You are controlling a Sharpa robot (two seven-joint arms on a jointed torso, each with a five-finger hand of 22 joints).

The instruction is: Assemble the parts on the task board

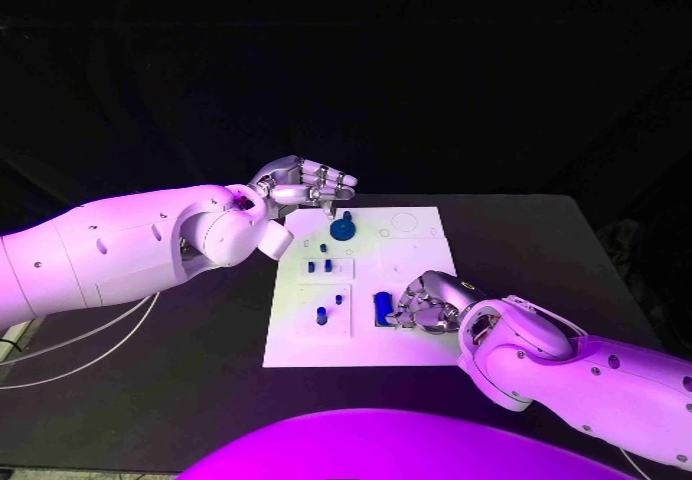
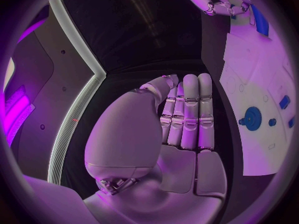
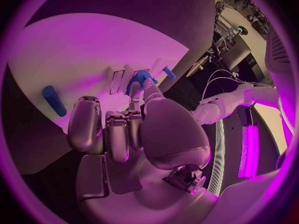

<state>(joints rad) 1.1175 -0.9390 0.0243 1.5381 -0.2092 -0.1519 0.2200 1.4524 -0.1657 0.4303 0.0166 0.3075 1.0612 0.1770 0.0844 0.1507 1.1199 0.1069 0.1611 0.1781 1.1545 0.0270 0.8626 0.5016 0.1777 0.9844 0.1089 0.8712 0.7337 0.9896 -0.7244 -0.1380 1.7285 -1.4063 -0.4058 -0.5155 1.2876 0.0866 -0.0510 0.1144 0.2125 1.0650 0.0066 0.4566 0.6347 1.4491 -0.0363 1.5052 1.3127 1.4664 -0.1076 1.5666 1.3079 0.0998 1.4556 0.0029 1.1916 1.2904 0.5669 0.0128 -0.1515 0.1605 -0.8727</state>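
The white task board lies in the middle of the table. My right hand hovers over its near right part, thumb and fingers closed; a blue part shows at the fingertips of the right hand in the right wrist view. My left hand hovers over the board's far left corner, holding nothing; in its wrist view the left hand has straight fingers side by side. A round blue part sits just beside it on the board.
Small blue parts stand in the board's middle left section, two more nearer me. A loose blue cylinder lies on the board beside my right hand. White cables trail over the table's left side.
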